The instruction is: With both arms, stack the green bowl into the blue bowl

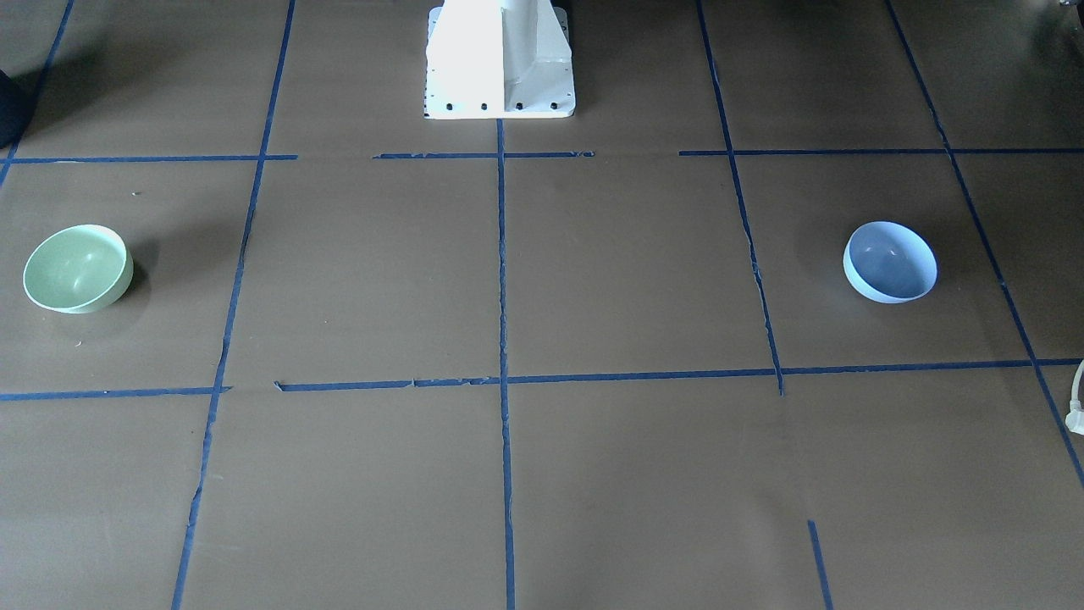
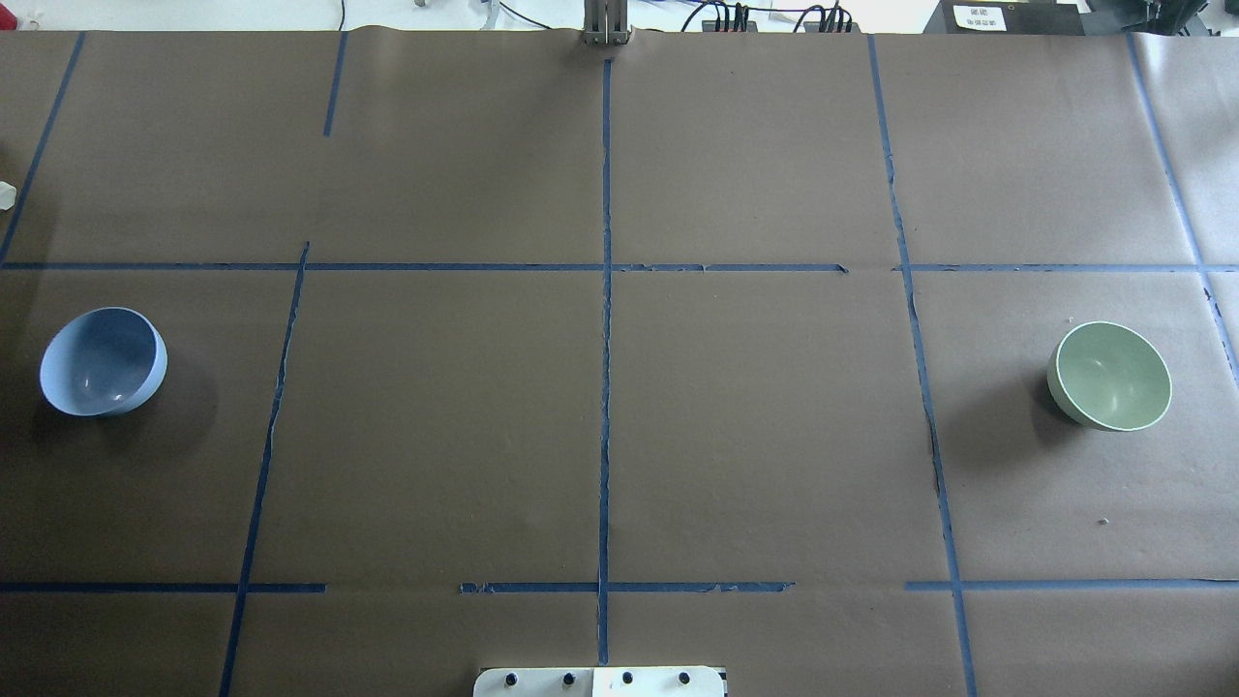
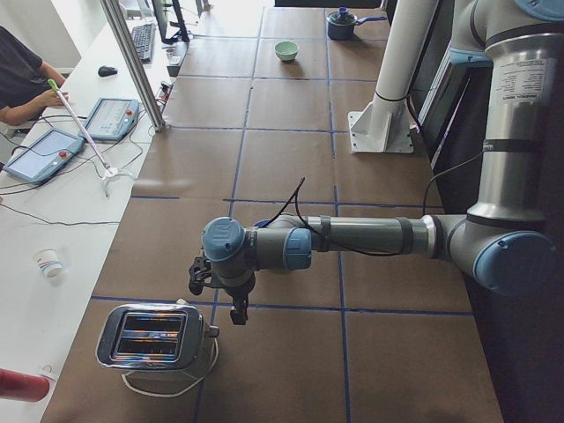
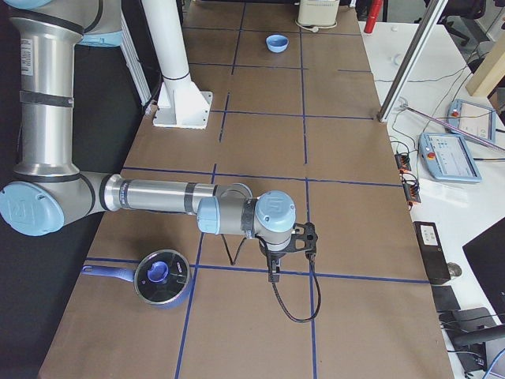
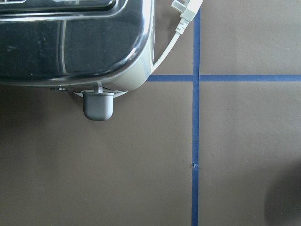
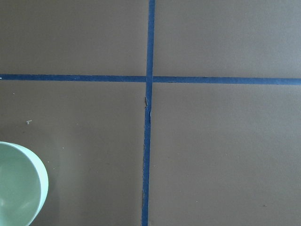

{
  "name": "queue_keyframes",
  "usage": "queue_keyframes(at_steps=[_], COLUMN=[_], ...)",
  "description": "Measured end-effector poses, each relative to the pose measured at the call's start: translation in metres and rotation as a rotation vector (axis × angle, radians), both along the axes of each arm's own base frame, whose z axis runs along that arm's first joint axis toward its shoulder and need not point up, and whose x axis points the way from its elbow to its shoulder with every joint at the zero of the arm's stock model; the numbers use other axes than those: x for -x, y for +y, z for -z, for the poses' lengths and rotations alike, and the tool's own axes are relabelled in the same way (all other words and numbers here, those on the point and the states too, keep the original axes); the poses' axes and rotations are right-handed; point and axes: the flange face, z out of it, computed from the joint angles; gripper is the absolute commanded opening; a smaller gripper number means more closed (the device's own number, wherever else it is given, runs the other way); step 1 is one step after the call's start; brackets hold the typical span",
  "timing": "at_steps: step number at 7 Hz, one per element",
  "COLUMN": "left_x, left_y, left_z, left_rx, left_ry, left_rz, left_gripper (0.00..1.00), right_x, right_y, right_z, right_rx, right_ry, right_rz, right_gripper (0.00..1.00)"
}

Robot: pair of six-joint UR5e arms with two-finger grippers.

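The green bowl [image 1: 76, 268] stands upright at the table's right end in the overhead view [image 2: 1110, 376], and its rim shows at the lower left of the right wrist view [image 6: 19, 183]. The blue bowl [image 1: 890, 262] stands upright at the left end [image 2: 103, 361]. They are far apart. My left gripper [image 3: 238, 314] hangs over the table beside a toaster. My right gripper [image 4: 273, 275] hangs near a pot. Each shows only in a side view, and each is open. Neither touches a bowl.
A chrome toaster [image 3: 154, 339] with a white cord stands beyond the left end, seen close in the left wrist view [image 5: 70, 42]. A blue pot with a lid [image 4: 162, 276] stands beyond the right end. The white pedestal [image 1: 500, 59] stands mid-table at the robot's edge.
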Motion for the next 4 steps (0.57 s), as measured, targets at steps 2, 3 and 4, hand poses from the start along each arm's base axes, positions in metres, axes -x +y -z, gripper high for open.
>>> queue_keyframes(at_steps=[2,3,4], left_x=[-0.0001,-0.0001,-0.0012], left_y=[-0.0011,-0.0016,-0.0044], left_z=[0.0014,0.0022,0.0067], left_rx=[-0.003,-0.004,-0.012], left_ry=[0.0,0.0,0.002], left_rz=[0.0,0.0,-0.001], left_gripper=[1.0,1.0,1.0], right_x=[0.0,0.0,-0.0001], right_y=[0.0,-0.0002,-0.0024], right_z=[-0.0002,0.0,0.0021], right_rx=[0.001,0.0,-0.005], right_ry=[0.0,0.0,0.001], right_rz=[0.0,-0.001,-0.001], right_gripper=[1.0,1.0,1.0])
